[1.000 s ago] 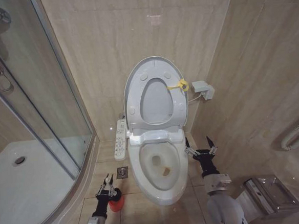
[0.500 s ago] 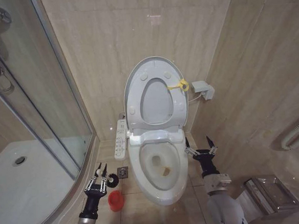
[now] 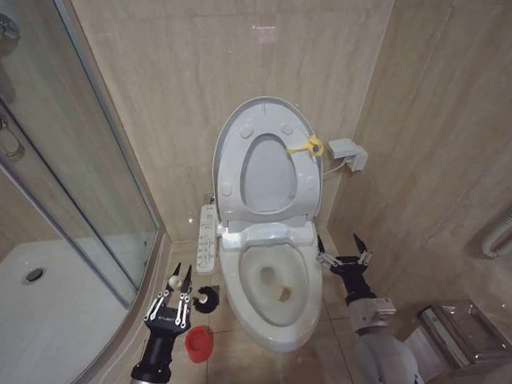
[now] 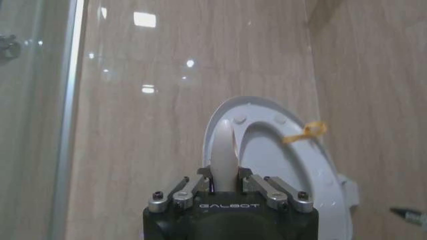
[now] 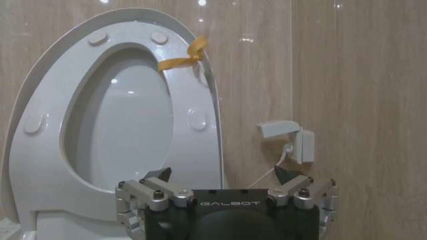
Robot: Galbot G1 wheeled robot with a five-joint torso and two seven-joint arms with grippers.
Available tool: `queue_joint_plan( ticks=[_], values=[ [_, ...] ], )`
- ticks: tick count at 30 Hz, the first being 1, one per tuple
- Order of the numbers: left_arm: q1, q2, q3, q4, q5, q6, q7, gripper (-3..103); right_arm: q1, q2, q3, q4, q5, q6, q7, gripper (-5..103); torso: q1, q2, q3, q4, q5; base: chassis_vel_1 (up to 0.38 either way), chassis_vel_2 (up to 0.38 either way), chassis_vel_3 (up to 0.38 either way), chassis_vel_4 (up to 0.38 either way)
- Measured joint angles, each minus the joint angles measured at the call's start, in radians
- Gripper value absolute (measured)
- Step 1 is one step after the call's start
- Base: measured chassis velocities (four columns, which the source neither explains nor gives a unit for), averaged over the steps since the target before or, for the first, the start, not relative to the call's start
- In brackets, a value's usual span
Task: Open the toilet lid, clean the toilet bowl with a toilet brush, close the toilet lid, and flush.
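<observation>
Your left gripper (image 3: 177, 290) is raised off the floor at the toilet bowl's (image 3: 279, 327) left side, fingers closed on the white handle of the toilet brush (image 4: 223, 160), whose dark head hangs above the red holder (image 3: 197, 343). Your right gripper (image 3: 345, 257) hovers beside the bowl's right rim, fingers spread wide, holding nothing. The toilet lid (image 3: 264, 112) stands upright against the wall.

Glass shower enclosure (image 3: 52, 171) on left, drain (image 3: 33, 274) in its tray. Beige tiled walls. White wall socket (image 3: 348, 154) beside cistern area. Metal box (image 3: 463, 331) on right wall.
</observation>
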Motion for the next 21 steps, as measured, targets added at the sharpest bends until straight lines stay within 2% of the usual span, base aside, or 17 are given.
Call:
queue_joint_plan(
  ticks=[4, 7, 10, 13, 15, 17, 21],
  values=[
    [-0.086, 0.032, 0.043, 0.03, -0.017, 0.006, 0.001, 22, 0.0, 0.0, 0.0, 0.0, 0.0, 0.0, 0.0, 100, 0.0, 0.0, 0.0, -0.0002, -0.0001, 0.0, 0.0, 0.0, 0.0],
    [-0.203, 0.066, 0.091, 0.079, -0.057, 0.022, 0.003, 22, 0.0, 0.0, 0.0, 0.0, 0.0, 0.0, 0.0, 100, 0.0, 0.0, 0.0, -0.0003, -0.0003, 0.0, 0.0, 0.0, 0.0],
    [-0.244, 0.083, 0.108, 0.094, -0.076, 0.031, 0.005, 22, 0.0, 0.0, 0.0, 0.0, 0.0, 0.0, 0.0, 100, 0.0, 0.0, 0.0, -0.0004, -0.0004, 0.0, 0.0, 0.0, 0.0],
    [-0.378, 0.133, 0.198, 0.15, -0.157, 0.06, 0.007, 22, 0.0, 0.0, 0.0, 0.0, 0.0, 0.0, 0.0, 100, 0.0, 0.0, 0.0, -0.0001, -0.0002, 0.0, 0.0, 0.0, 0.0],
    [-0.404, 0.141, 0.224, 0.161, -0.177, 0.064, 0.007, 22, 0.0, 0.0, 0.0, 0.0, 0.0, 0.0, 0.0, 100, 0.0, 0.0, 0.0, -0.0001, -0.0002, 0.0, 0.0, 0.0, 0.0],
    [-0.485, 0.153, 0.307, 0.193, -0.222, 0.072, 0.007, 22, 0.0, 0.0, 0.0, 0.0, 0.0, 0.0, 0.0, 100, 0.0, 0.0, 0.0, -0.0003, -0.0002, 0.0, 0.0, 0.0, 0.0],
    [-0.58, 0.147, 0.386, 0.24, -0.24, 0.08, 0.006, 22, 0.0, 0.0, 0.0, 0.0, 0.0, 0.0, 0.0, 100, 0.0, 0.0, 0.0, -0.0002, -0.0001, 0.0, 0.0, 0.0, 0.0]
  ],
)
